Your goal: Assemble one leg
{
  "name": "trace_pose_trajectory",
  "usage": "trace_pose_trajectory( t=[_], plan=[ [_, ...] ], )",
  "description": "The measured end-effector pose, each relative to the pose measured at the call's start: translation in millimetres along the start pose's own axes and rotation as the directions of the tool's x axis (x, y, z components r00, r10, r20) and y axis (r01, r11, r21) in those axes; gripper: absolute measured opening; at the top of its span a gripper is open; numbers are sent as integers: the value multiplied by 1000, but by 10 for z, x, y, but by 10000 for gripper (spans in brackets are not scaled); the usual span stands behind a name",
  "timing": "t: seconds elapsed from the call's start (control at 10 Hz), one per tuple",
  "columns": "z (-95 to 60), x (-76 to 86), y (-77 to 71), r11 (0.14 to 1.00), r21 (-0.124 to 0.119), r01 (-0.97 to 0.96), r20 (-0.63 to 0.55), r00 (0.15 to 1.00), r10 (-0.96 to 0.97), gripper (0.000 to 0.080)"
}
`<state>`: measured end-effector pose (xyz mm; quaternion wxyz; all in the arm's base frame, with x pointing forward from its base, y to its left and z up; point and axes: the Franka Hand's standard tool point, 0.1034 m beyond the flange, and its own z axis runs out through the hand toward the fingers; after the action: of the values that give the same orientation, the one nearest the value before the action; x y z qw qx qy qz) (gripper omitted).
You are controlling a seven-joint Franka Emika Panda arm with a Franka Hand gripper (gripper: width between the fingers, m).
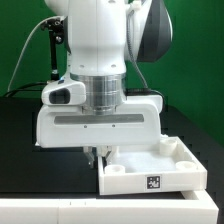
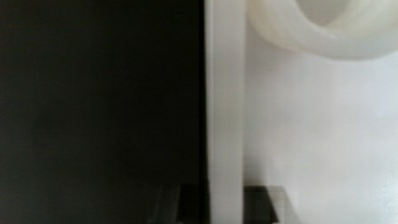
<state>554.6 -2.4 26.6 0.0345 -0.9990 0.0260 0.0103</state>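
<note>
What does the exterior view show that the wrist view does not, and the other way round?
Only exterior: the arm, the green backdrop and the tag on the white tray-like part. Only wrist: a close-up of the two dark fingertips on either side of that part's thin wall. Both: the gripper at that part's edge, over the black table.

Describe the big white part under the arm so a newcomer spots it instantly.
Follow the white robot arm down to the black table. By its gripper lies a large white square plastic tray with round corner sockets; its front wall alone carries a black-and-white square tag.
</note>
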Motion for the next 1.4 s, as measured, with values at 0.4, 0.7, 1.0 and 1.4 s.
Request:
trace_pose_trajectory(
  t=[0.4, 0.7, 1.0, 1.4],
  plan=[
    [29, 70, 105, 1000, -8, 13, 2, 1000, -13, 45],
    [121, 110, 180, 1000, -19, -9, 2, 1000, 9, 49],
    [175, 182, 186, 998, -52, -42, 3, 999, 42, 48],
    [170, 298, 186, 996, -69, -50, 34, 998, 52, 49]
  ],
)
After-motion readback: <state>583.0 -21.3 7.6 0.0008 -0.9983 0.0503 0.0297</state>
